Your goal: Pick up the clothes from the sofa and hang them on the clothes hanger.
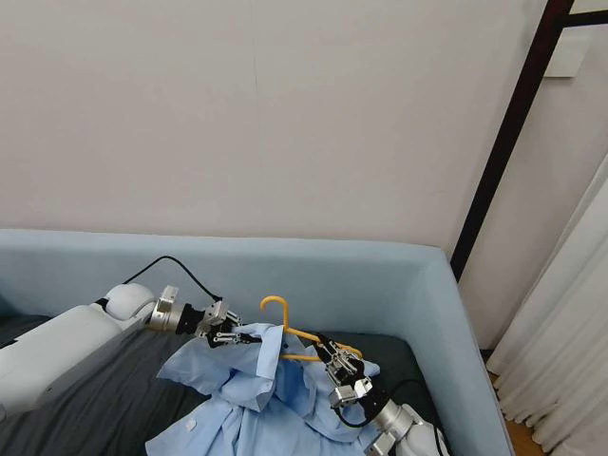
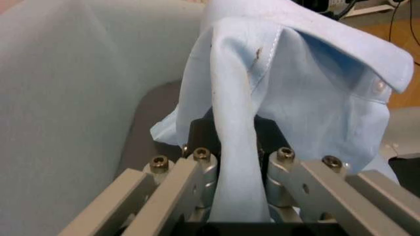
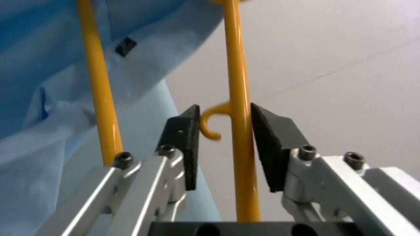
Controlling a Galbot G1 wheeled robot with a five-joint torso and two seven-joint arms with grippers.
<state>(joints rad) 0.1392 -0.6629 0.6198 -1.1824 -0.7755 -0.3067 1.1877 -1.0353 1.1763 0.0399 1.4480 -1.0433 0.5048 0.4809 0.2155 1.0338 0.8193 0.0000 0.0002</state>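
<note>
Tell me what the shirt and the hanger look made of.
Shirt: light blue woven cloth, perhaps cotton, matte; it folds softly and shows stitched seams where the left gripper pinches it. Hanger: glossy yellow rod, plastic or coated wire, cannot tell which; highlights run along it.

Left tool [image 1: 231,334] clamped, right tool [image 1: 334,360] jaws apart
</note>
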